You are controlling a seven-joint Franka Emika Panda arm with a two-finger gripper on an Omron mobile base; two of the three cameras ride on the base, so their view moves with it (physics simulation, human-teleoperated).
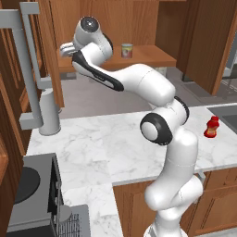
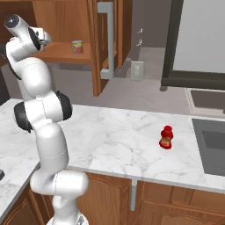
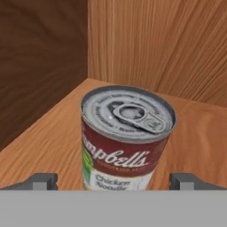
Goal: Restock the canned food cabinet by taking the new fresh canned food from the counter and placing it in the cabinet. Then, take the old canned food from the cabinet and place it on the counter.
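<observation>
I see a white, grey-veined marble counter [image 1: 106, 148] over wooden cupboards, with a small red bottle [image 2: 166, 137] on it. Above, the brown wood-grain cabinet [image 3: 155, 48] stands open. My gripper [image 3: 113, 181] is spread wide on either side of a cylindrical silver-lidded can [image 3: 124, 137] on the shelf, not touching it.

Even, soft rendered light; slight blur.
</observation>
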